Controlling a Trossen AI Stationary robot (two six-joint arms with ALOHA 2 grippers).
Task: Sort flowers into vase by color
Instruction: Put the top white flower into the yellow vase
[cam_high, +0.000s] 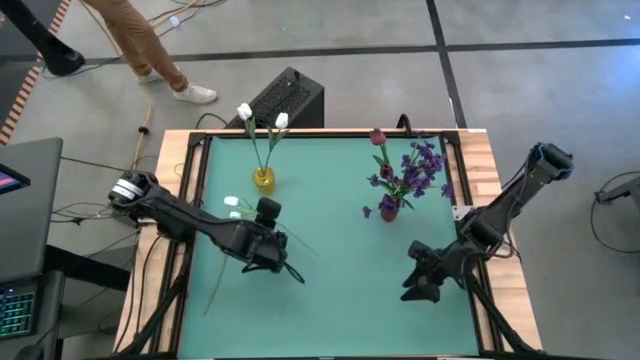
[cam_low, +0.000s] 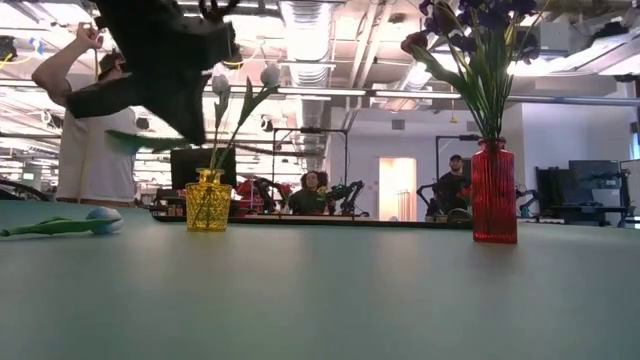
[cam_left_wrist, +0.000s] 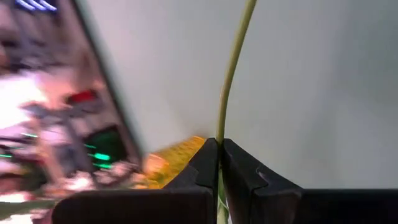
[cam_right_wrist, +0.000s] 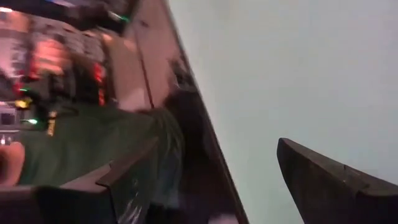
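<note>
My left gripper (cam_high: 283, 262) hangs over the table's left half, shut on a thin green flower stem (cam_left_wrist: 231, 74). The held flower's head is not in the left wrist view. A white tulip (cam_low: 100, 218) lies on the mat to the left of the yellow vase (cam_high: 263, 180), which holds two white tulips (cam_high: 244, 110). The red vase (cam_high: 389, 210) holds a purple spray (cam_high: 425, 165) and a dark red tulip (cam_high: 377, 136). My right gripper (cam_high: 420, 282) hangs open over the table's right near part, with nothing between its fingers. My left gripper pinches the green stem (cam_left_wrist: 220, 134) between its two fingers (cam_left_wrist: 205, 158). The stem passes through the gap between them and runs on past the fingertips, roughly along the fingers. The fingers slant downward. The part of the stem beyond them is clear of the mat.
A black frame (cam_high: 200, 150) edges the green mat (cam_high: 340, 290). A black box (cam_high: 285, 98) sits past the far edge. People stand and sit in the room beyond, one near the far left (cam_low: 85, 130). Bare mat lies between the two vases and along the near edge.
</note>
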